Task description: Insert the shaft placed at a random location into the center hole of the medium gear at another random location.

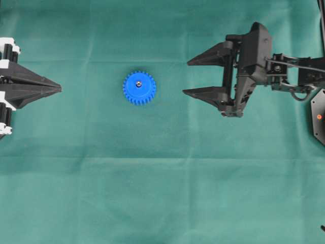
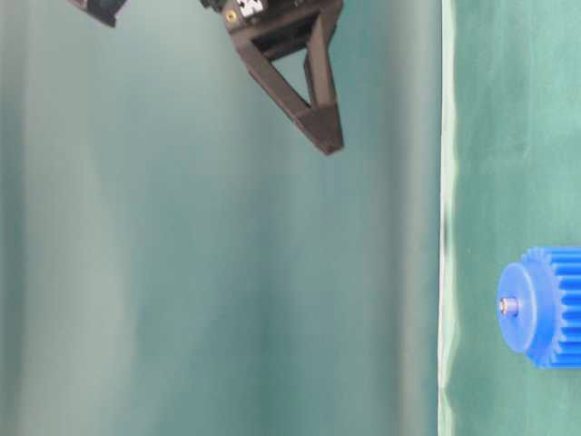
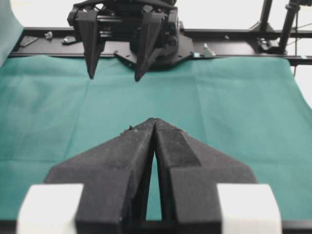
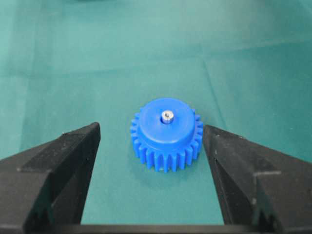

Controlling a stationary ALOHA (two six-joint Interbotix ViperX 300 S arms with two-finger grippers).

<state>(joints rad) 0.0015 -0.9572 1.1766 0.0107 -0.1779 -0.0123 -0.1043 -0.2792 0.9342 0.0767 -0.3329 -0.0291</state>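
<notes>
Only the right wrist view and the table-level view show that the tiny silvery-grey metal shaft (image 4: 167, 116) stands in the center hole of the bright blue plastic toothed medium gear (image 4: 166, 134), its tip poking just above the raised hub; from overhead it is merely a shiny dot (image 1: 138, 79) at the gear's (image 1: 139, 87) middle. The gear lies flat on the green cloth-covered table (image 1: 162, 193), left of centre and nearer the far edge. The left wrist view and the overhead view show the black left gripper (image 3: 154, 122) with its fingers pressed together on nothing. The black right gripper (image 1: 189, 77) hangs clear of the gear, jaws wide apart and empty. Count: one gear, one shaft, two grippers
</notes>
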